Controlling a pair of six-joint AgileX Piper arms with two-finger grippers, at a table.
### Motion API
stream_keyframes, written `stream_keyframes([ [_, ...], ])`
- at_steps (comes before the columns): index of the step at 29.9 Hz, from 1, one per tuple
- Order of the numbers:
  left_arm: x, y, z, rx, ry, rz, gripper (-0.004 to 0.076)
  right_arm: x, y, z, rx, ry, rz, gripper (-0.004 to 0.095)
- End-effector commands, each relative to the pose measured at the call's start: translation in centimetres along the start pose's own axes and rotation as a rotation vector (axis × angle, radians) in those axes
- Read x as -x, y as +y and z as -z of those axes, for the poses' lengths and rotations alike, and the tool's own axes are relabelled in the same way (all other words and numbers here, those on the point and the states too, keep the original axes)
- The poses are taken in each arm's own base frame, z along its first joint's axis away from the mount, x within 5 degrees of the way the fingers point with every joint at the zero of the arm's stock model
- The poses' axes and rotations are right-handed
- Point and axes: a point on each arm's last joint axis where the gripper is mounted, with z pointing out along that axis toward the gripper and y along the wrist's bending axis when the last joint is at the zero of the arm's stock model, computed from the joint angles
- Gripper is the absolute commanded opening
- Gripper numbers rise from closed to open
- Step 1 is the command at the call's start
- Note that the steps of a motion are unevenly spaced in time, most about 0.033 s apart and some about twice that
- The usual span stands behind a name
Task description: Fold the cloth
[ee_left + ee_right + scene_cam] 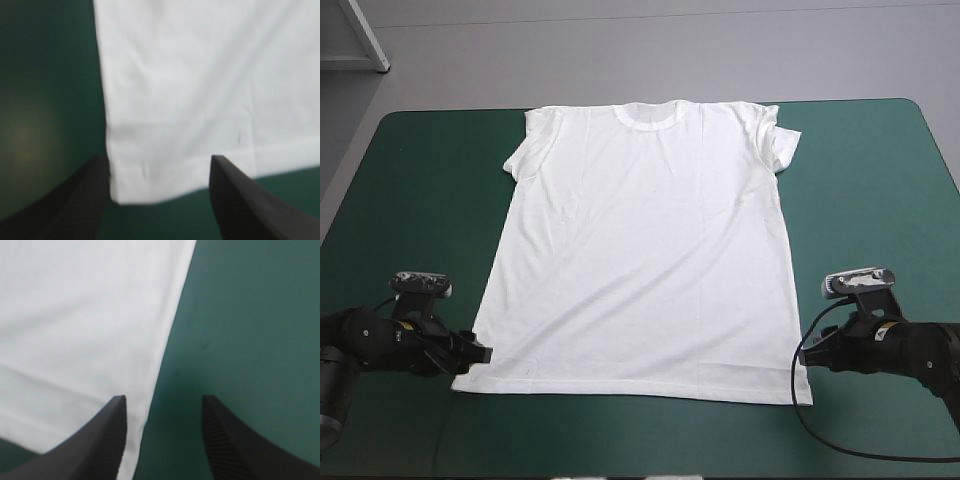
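**Both claws open above the hem corners, T-shirt flat and unfolded**

High view: the white T-shirt (645, 250) lies spread flat on the worktop (410, 190). Its collar points toward the far edge, its hem toward the robot, and both short sleeves lie out to the sides. No fold is made yet. The left claw (478, 353) hovers above the near left hem corner, not touching it. The right claw (808, 356) hovers near the near right corner, just beside the cloth's edge. This view does not show how far either claw's fingers stand apart.

Left wrist view: the left claw (159, 197) has its black fingers (87, 202) well apart, with nothing clamped. The hem corner of the T-shirt (200, 75) lies between them, with the teal-green cover (45, 75) bare beside it.

Right wrist view: the right claw (162, 432) is likewise spread and empty. The side edge of the T-shirt (75, 315) runs down between the fingers (105, 440), closer to one of them. The other stands over bare cover.

What could go wrong: both claws are still opening and on the move, not pinching the hem corners.
- **Thin grip on the right:** the right claw sits offset toward the cover. Going down and closing with such an offset may catch only a sliver of cloth, which could slip out on the lift.
- **One layer only:** either claw may pinch just the upper layer. That would leave the back layer on the worktop and the fold lopsided.
- **One corner missed:** if only one corner is caught, a lift would likely drag the shirt askew and wrinkle it.
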Motion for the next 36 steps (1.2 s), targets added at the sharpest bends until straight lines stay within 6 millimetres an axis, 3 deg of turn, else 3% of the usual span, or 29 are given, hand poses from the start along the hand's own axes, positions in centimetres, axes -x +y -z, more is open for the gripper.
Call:
stream_keyframes([
  [1,3.8,0.3,2.9,0.065,-0.284,0.027,0.0476,3.8,0.1,2.7,-0.026,-0.281,0.019,0.0582],
  [6,9.3,1.6,4.2,0.098,-0.425,0.072,0.0475,7.9,0.0,5.5,-0.065,-0.499,0.056,0.0543],
  [10,14.0,3.0,2.2,0.075,-0.389,0.095,0.0475,10.4,-0.2,5.8,-0.068,-0.518,0.066,0.053],
  [15,18.8,4.5,-1.7,-0.002,-0.356,0.129,0.0475,11.9,-0.5,4.3,-0.069,-0.477,0.074,0.0529],
  [23,22.1,6.1,-6.2,-0.008,-0.398,0.123,0.0465,12.5,-0.9,3.0,-0.073,-0.463,0.072,0.0511],
  [36,26.1,4.6,-13.1,-0.005,-0.361,-0.026,0.0448,12.7,-0.8,2.9,-0.061,-0.478,0.056,0.0509],
])
